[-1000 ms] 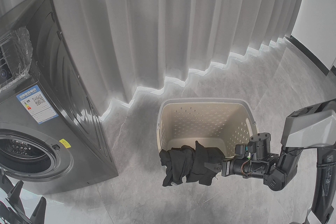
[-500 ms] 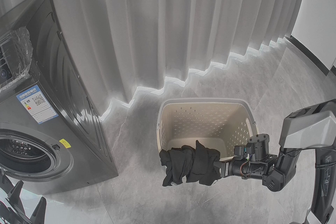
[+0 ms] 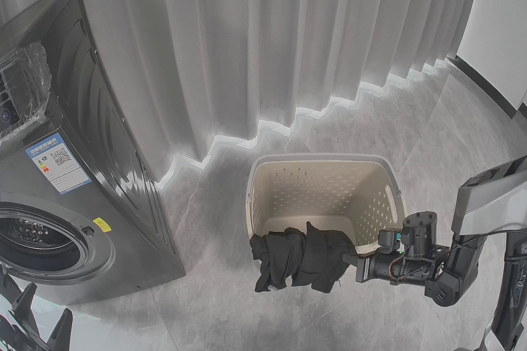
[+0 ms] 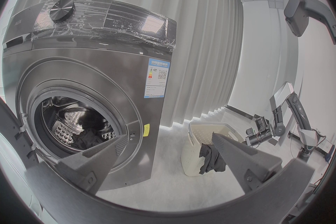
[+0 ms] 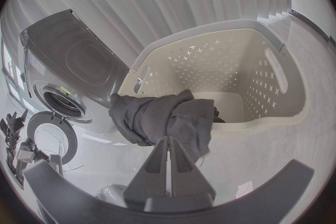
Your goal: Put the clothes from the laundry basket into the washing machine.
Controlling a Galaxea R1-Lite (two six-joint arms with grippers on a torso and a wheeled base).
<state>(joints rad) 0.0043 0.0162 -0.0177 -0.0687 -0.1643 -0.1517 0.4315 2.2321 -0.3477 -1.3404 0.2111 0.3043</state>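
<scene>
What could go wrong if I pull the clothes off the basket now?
1. The right gripper seems shut on just the edge of the clothes, so the bundle may slip free.
2. The clothes hang over the rim of the basket, part inside it; a sideways pull might drag or tip the basket.
3. The washing machine stands across the floor, so a loose end could trail or drop on the way.

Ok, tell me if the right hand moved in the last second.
Yes. Against the laundry basket, the right hand has shifted rightward, its tips at the black clothes.
</scene>
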